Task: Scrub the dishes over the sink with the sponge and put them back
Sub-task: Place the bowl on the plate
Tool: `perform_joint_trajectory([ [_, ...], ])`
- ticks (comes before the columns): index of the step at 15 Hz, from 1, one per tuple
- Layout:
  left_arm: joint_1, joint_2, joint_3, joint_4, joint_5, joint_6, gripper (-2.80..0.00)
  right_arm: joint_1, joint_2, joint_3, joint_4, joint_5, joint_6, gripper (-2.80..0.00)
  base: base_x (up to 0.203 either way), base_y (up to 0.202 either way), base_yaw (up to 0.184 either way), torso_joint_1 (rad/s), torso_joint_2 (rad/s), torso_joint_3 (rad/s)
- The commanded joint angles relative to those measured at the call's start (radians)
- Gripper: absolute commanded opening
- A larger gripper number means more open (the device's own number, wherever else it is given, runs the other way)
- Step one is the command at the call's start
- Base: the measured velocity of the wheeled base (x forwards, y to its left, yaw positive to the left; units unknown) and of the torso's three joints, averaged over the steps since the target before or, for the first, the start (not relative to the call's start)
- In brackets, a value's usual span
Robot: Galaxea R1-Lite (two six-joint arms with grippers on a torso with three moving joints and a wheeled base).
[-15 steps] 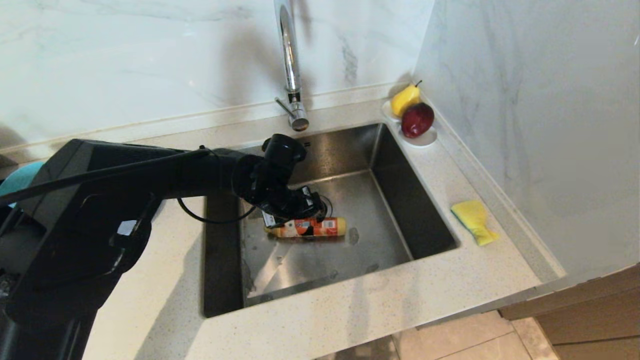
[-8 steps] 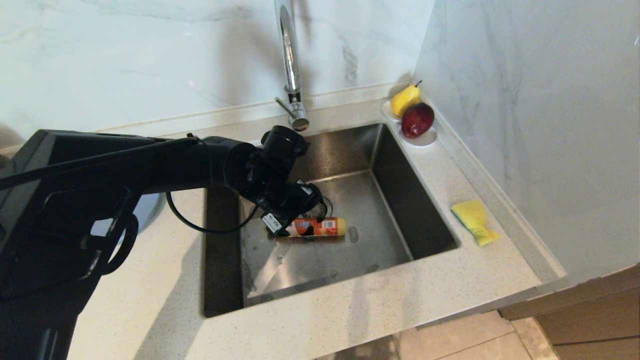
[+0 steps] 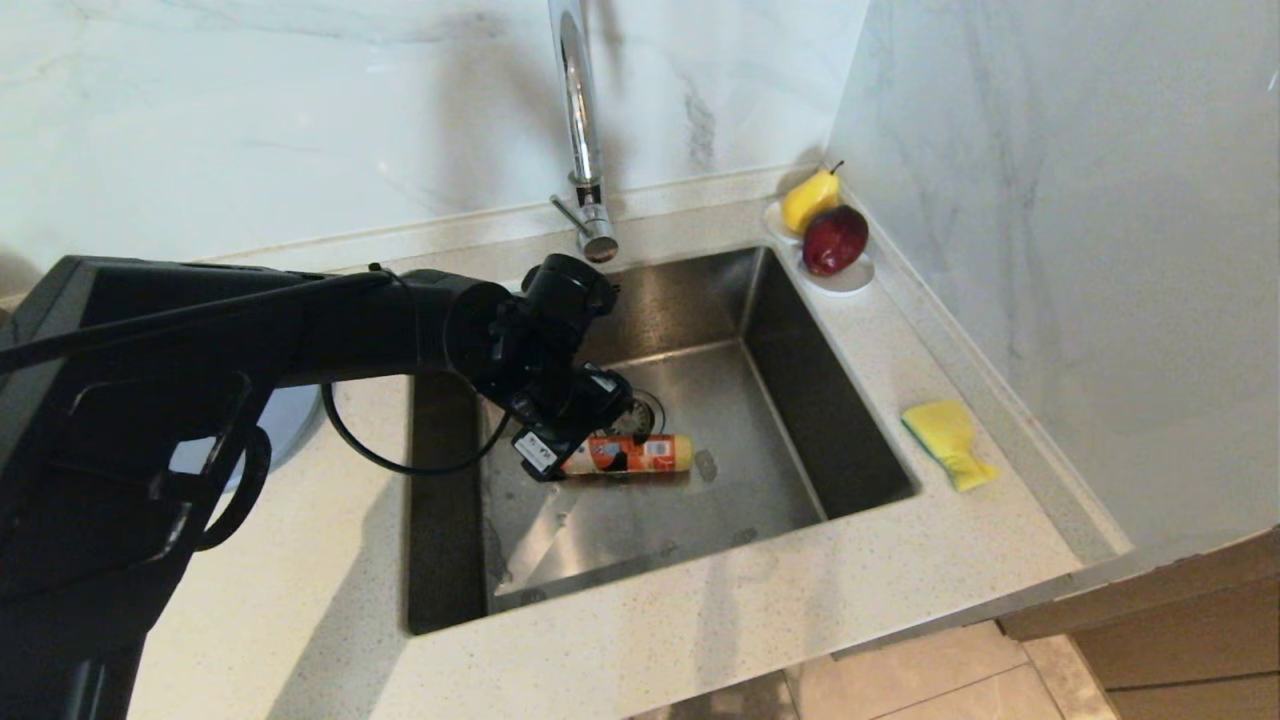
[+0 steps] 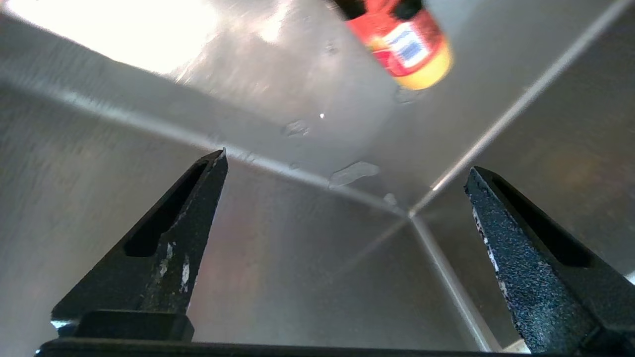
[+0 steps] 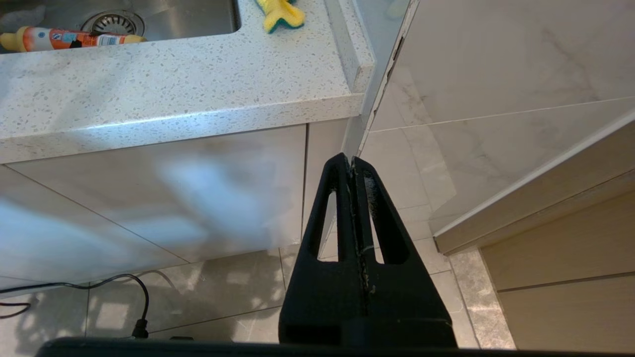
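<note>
Stainless steel fills the space between the two black fingers (image 4: 163, 248) of the left gripper (image 4: 347, 166), which are spread wide apart with nothing held between them; only the floor and walls of the sink (image 3: 800, 420) are seen in the gap, along with a few water drops. Beyond the fingertips and off to one side, the orange detergent bottle (image 4: 402, 44) is seen lying on the sink floor, apart from both fingers and untouched by them. In the head view the left gripper (image 3: 560, 440) is lowered into the sink, just beside the bottle's cap end, with the round drain (image 3: 640, 412) close behind it and the chrome faucet (image 3: 580, 130) rising well behind it. The sponge (image 3: 948, 440) is found on the countertop (image 3: 700, 620), well away from these fingers, near the side wall. A grey-blue plate (image 3: 290, 425) is partly hidden behind the left arm, on the counter on the other side of the sink from the sponge. A white dish with a pear and a red apple (image 3: 835, 240) is set at the far corner. The right gripper (image 5: 353, 166) is parked above counter level over the floor tiles, its fingers pressed together on nothing.
</note>
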Motion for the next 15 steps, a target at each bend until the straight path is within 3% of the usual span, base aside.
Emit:
perform_joint_trajectory([
  [1, 0.001, 0.002, 0.004, 0.025, 0.004, -0.036, 0.0, 0.0, 0.0, 0.0, 0.0, 0.0, 0.0, -2.8, 0.0, 0.0, 0.0, 0.0, 0.0, 0.0],
  [15, -0.021, -0.021, -0.002, 0.077, 0.001, -0.069, 0.0, 0.0, 0.001, 0.0, 0.0, 0.0, 0.0, -2.8, 0.0, 0.0, 0.0, 0.0, 0.0, 0.0],
])
